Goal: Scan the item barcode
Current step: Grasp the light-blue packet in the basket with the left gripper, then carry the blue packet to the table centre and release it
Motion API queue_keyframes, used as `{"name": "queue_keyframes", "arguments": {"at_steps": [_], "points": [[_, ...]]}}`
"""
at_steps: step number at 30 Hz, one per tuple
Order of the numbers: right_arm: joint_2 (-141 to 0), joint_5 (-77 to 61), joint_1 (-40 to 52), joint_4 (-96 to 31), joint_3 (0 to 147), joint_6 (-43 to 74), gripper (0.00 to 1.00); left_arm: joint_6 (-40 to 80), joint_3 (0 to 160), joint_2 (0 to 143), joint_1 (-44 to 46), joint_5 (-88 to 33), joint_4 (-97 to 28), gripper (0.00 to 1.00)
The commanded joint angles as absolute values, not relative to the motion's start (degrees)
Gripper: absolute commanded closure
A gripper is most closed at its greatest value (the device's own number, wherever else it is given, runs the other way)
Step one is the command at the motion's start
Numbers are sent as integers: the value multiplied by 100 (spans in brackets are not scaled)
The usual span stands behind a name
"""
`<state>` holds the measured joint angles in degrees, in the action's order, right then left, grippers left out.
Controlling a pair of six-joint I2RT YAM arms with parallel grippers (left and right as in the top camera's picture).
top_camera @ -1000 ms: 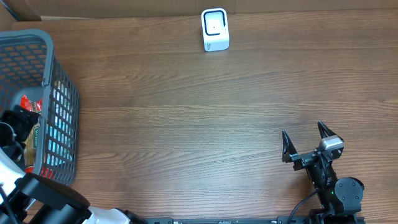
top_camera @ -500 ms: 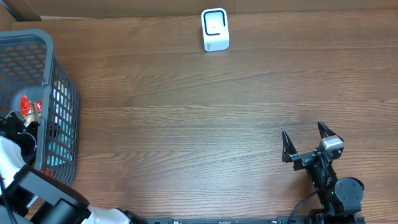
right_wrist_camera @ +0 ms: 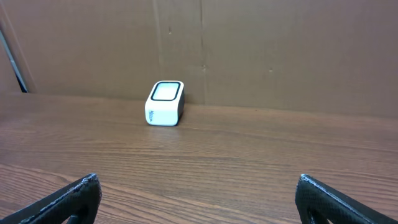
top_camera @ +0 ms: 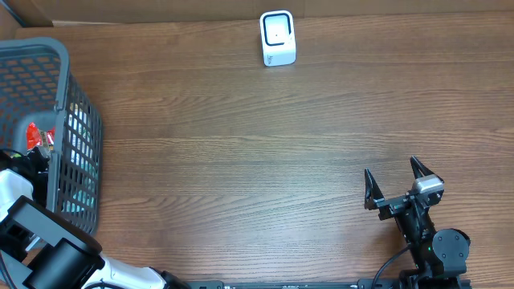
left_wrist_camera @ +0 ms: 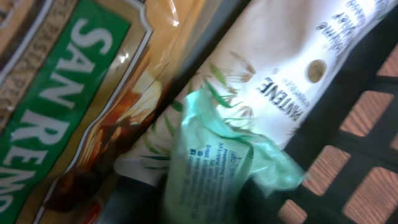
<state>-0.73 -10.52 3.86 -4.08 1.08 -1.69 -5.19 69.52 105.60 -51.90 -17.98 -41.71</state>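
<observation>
Left wrist | green packet [left_wrist_camera: 214, 165] close before left hand [top_camera: 34, 160], grip cannot be told | right hand [top_camera: 391, 168] spread

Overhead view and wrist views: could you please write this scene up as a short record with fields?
scanner: white, at table's far edge
basket: grey, at table's left
basket contents: San Remo pasta bag, Pantene pouch, green packet
left end effector: inside basket, grip unclear
right end effector: open, empty, facing scanner

Glossy crinkled plastic packets [left_wrist_camera: 280, 74], grey plastic basket [top_camera: 80, 120], matt wood-grain table [top_camera: 241, 160]
</observation>
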Motion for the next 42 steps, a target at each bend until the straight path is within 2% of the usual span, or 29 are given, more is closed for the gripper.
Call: {"name": "queue_keyframes", "arguments": {"at_steps": [1, 14, 22, 27, 35, 42], "points": [[-23, -1079, 427, -379, 47, -152, 0, -325, 6984, 10792, -5135, -1743, -4274, 96], [-23, -1079, 427, -379, 47, -152, 0, 644, 10272, 10254, -5129, -1763, -6453, 96], [-25, -1079, 427, -377, 47, -152, 0, 967, 11655, 9417, -4753, -1787, -6967, 96], [-25, -1079, 427, -377, 47, -152, 0, 917, 11771, 8670, -3715, -1787, -7065, 96], [-25, -1079, 427, -377, 47, -152, 0, 657, 11297, 8462, -1096, -1761, -8009, 96], [-25, -1079, 427, -379, 47, -152, 0, 1553, 9325, 8759, 346, -1767, -6510, 96]]}}
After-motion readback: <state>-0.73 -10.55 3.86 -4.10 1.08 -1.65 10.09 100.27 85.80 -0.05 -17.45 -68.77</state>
